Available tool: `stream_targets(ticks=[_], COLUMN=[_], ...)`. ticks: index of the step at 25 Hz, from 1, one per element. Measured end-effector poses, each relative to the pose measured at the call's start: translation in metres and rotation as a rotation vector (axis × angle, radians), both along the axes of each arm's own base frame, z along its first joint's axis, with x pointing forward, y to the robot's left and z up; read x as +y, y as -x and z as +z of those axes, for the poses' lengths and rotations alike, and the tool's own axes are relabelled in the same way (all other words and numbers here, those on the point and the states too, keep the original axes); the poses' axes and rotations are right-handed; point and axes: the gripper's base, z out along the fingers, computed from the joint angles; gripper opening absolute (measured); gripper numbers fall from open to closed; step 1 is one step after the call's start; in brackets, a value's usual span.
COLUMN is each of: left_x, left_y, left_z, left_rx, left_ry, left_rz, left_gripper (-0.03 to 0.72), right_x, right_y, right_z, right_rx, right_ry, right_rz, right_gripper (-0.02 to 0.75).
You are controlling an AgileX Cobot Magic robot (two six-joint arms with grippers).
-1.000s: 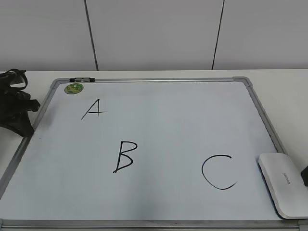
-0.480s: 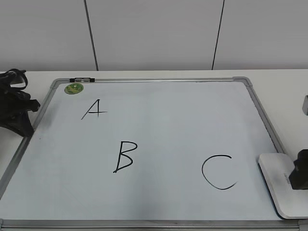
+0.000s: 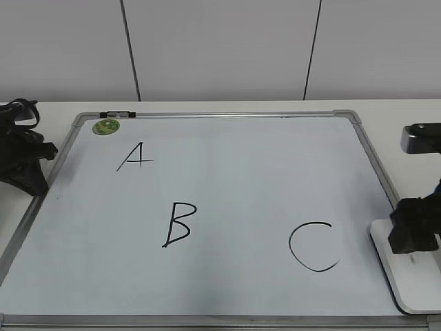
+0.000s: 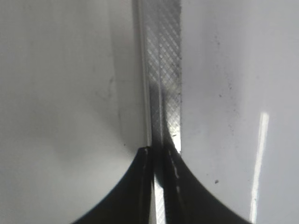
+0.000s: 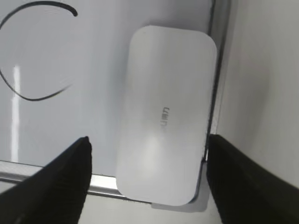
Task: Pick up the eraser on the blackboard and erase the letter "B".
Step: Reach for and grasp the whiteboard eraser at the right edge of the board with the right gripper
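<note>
The white eraser (image 3: 403, 276) lies flat on the blackboard's (image 3: 227, 200) front right corner, overlapping the frame. In the right wrist view the eraser (image 5: 163, 112) fills the middle, grey lettering up. My right gripper (image 5: 147, 149) is open, one finger on each side of the eraser's near end, above it; in the exterior view the right gripper (image 3: 412, 233) hovers over the eraser's far end. The black letter "B" (image 3: 178, 225) is at the board's centre left. My left gripper (image 4: 159, 154) is shut and empty over the board's silver left frame (image 4: 161, 70); the left arm (image 3: 21, 155) sits at the far left.
A black "A" (image 3: 135, 157) is at the board's upper left and a black "C" (image 3: 313, 246) at lower right, also in the right wrist view (image 5: 32, 51). A small round green magnet (image 3: 106, 127) sits near the top left corner. White wall panels stand behind the table.
My right arm has come in from the right edge and moved over the eraser. The left arm, the eraser and the letters have not moved.
</note>
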Motion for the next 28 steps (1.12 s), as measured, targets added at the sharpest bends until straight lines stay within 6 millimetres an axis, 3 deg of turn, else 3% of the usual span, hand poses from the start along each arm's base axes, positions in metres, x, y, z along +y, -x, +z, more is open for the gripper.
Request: stream_targets(ticks=[9, 18, 23, 28], left_x=[0.0, 0.0, 0.0, 0.0], left_y=[0.0, 0.0, 0.0, 0.0], left_z=[0.0, 0.0, 0.0, 0.0], left_rx=[0.0, 0.0, 0.0, 0.0], left_ry=[0.0, 0.0, 0.0, 0.0], left_rz=[0.001, 0.001, 0.001, 0.001], left_gripper=[0.013, 0.013, 0.013, 0.013], right_x=[0.008, 0.008, 0.008, 0.008], right_y=[-0.009, -0.013, -0.013, -0.014], right_z=[-0.012, -0.01, -0.011, -0.014], right_rx=[0.061, 0.049, 0.057, 0.071], right_ry=[0.042, 0.038, 0.036, 0.038], right_rz=[-0.016, -0.048, -0.062, -0.067], right_gripper=[0.587, 0.589, 0.652, 0.668])
